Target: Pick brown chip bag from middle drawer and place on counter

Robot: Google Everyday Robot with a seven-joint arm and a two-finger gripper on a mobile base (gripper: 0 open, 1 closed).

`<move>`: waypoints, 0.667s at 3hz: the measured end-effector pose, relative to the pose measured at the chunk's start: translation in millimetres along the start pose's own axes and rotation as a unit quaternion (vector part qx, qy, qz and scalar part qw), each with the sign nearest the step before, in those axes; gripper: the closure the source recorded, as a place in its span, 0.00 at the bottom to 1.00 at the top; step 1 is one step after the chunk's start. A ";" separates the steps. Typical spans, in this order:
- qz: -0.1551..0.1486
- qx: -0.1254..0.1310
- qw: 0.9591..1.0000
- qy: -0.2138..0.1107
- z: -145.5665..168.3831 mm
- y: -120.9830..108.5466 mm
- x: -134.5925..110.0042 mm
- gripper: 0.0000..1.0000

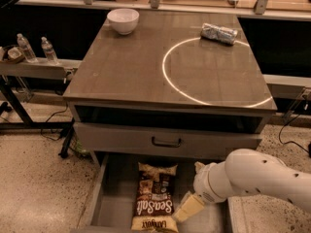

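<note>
The brown chip bag (155, 198) lies lengthwise on the floor of the open middle drawer (114, 198), at the bottom of the view. My gripper (187, 208) hangs low over the drawer, its cream fingers right beside the bag's right edge near the bag's lower end. The white arm reaches in from the right. The counter (131, 67) with its white ring (167, 79) is above, bare at the front.
A white bowl (123, 20) stands at the counter's back left. A silver foil roll (219, 33) lies at the back right. A closed drawer front with a black handle (166, 142) sits above the open drawer. Water bottles (34, 48) stand on a shelf to the left.
</note>
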State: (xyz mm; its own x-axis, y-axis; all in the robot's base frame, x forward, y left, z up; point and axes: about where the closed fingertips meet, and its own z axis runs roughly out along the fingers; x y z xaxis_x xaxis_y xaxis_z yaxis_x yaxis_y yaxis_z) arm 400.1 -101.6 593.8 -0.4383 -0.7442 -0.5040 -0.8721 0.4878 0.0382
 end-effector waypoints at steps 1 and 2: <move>0.000 0.000 1.000 0.000 0.0 0.0 0.0 0.00; 0.026 -0.005 1.000 -0.009 28.5 4.2 3.0 0.00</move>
State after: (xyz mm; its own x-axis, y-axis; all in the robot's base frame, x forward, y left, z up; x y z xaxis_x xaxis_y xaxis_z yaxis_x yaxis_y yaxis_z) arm 401.4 -88.8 567.9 -0.4789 -0.7101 -0.5162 -0.8506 0.5208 0.0726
